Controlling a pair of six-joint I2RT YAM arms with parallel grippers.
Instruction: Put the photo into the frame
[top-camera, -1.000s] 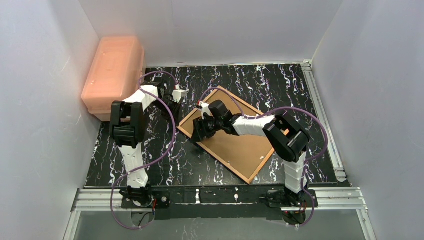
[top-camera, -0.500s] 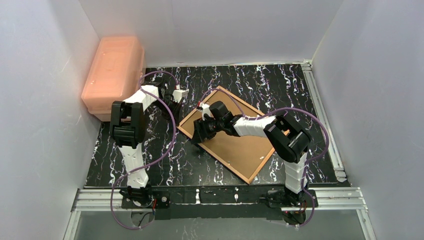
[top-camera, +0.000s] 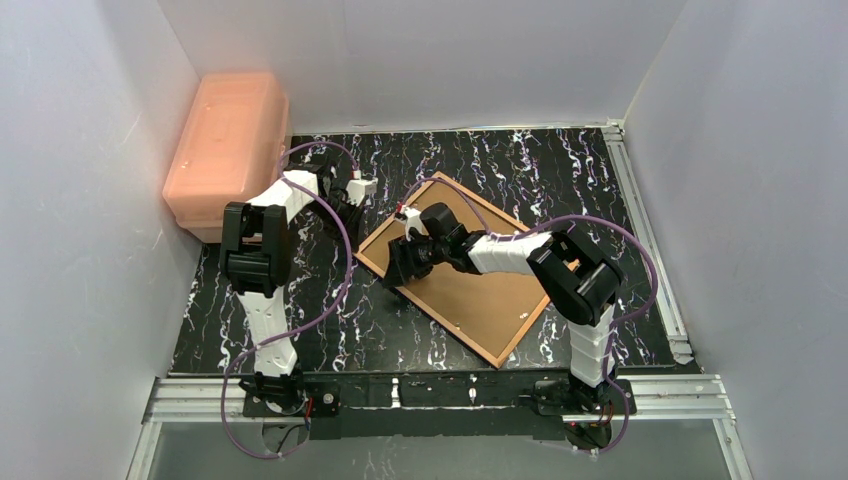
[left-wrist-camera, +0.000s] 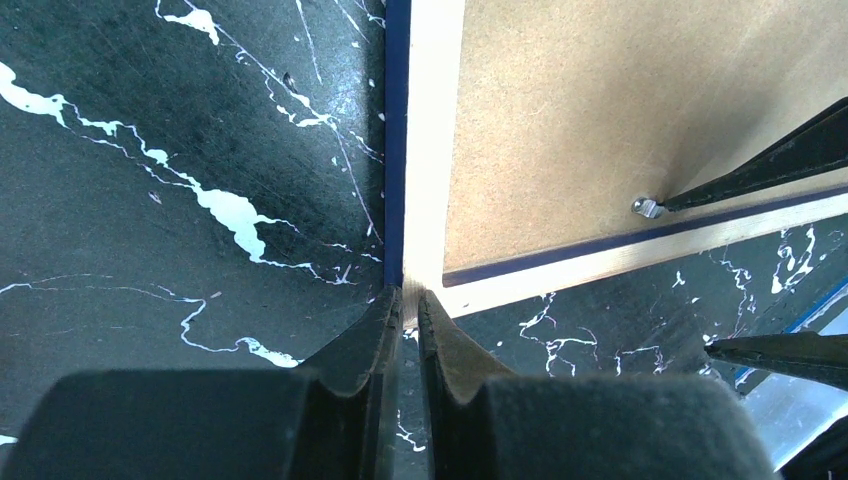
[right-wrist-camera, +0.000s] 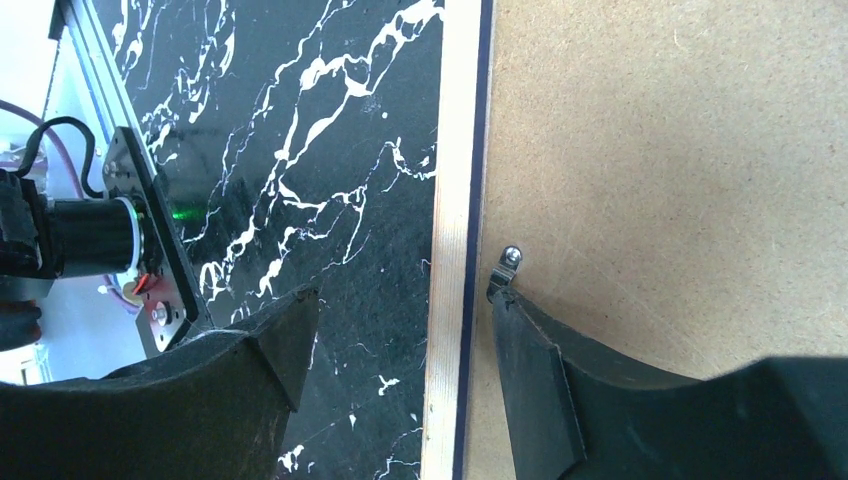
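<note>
Frame (left-wrist-camera: 425, 150) lies face down, skewed, mid black marbled table (top-camera: 380, 330), brown backing board (top-camera: 480, 300) up inside the wood rear edges. Right gripper (right-wrist-camera: 400, 320) is spread wide and grasps nothing. It straddles the frame's left rim: one finger over bare table, the other on the board, its tip touching a small metal retaining clip (right-wrist-camera: 508, 262). Farther back, left gripper (left-wrist-camera: 405, 295) is clenched, tips right at the frame's corner; can't tell if it pinches the corner. Orange plastic bin (top-camera: 225, 140) sits at far left against the wall.
</note>
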